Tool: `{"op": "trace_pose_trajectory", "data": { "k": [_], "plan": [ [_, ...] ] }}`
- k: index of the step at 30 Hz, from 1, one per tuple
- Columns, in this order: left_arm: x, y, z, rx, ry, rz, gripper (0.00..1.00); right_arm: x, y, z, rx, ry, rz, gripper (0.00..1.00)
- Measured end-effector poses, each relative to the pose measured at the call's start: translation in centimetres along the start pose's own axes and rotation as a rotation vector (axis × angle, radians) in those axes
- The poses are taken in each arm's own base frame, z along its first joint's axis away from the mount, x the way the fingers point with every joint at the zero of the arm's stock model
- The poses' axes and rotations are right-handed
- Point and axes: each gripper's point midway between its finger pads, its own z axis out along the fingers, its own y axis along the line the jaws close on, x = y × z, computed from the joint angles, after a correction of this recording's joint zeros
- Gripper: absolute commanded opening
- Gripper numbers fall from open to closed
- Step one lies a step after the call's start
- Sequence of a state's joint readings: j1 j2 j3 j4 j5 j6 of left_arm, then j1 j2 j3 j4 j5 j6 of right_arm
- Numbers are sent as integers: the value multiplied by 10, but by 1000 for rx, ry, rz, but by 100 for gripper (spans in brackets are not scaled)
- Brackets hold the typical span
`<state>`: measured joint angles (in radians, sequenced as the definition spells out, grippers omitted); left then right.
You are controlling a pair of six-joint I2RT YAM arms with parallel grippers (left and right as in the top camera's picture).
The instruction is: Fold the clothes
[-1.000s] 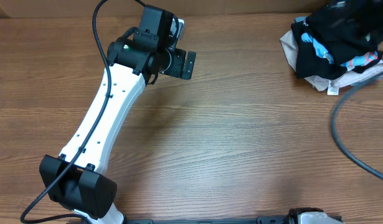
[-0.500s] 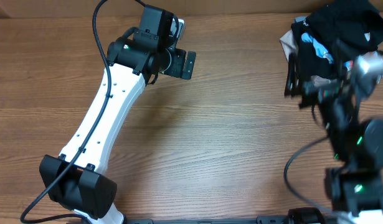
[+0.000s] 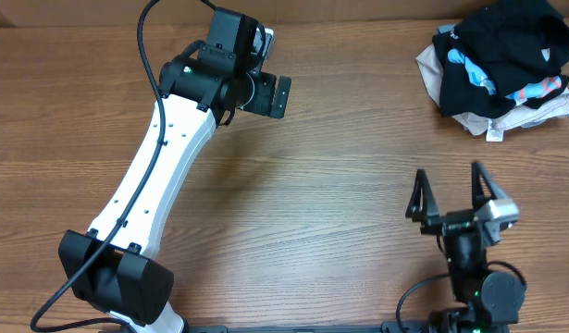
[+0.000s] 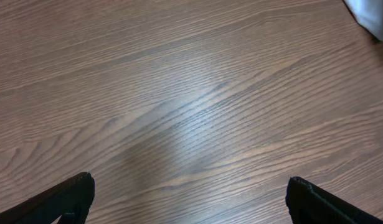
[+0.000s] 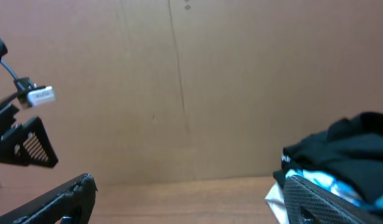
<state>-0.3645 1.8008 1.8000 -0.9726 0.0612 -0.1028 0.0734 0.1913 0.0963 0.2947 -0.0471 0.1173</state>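
Note:
The black polo shirt (image 3: pixel 502 48) lies crumpled on top of a heap at the table's far right corner. It also shows in the right wrist view (image 5: pixel 359 140). My right gripper (image 3: pixel 448 192) is open and empty near the front right, well short of the heap, with its fingers pointing toward the far edge; the right wrist view (image 5: pixel 188 186) shows the jaws wide apart. My left gripper (image 3: pixel 273 72) is open and empty over bare wood at the far centre-left, and the left wrist view (image 4: pixel 191 199) shows only table between its jaws.
A light-blue tee (image 3: pixel 536 90) and a beige garment (image 3: pixel 436 76) lie under the polo in the heap. A cardboard wall (image 5: pixel 179 81) stands behind the table. The left arm (image 3: pixel 159 166) stretches diagonally across the left half.
My right arm has drawn back from the clothes heap toward the table's front edge, empty. The heap stays where it was. The left arm has not moved.

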Motion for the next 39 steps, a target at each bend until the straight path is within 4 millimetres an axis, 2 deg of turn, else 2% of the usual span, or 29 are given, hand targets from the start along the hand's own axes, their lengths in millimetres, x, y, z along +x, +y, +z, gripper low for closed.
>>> {"op": "trace_pose_trajectory", "data": {
  "k": [4, 10, 12, 34, 39],
  "plan": [
    [0, 0, 0, -1, 0, 0, 100, 17, -3, -10, 2, 8, 22, 100],
    [0, 1, 0, -3, 0, 0, 100, 75, -13, -22, 51, 232, 51, 100],
    [0, 1, 0, -3, 0, 0, 100, 86, -15, -24, 61, 274, 55, 100],
    [0, 1, 0, -7, -1, 0, 100, 86, -16, -25, 68, 274, 56, 100],
    [-4, 22, -8, -134, -29, 3, 100, 86, -16, -25, 69, 274, 56, 100]
  ]
}}
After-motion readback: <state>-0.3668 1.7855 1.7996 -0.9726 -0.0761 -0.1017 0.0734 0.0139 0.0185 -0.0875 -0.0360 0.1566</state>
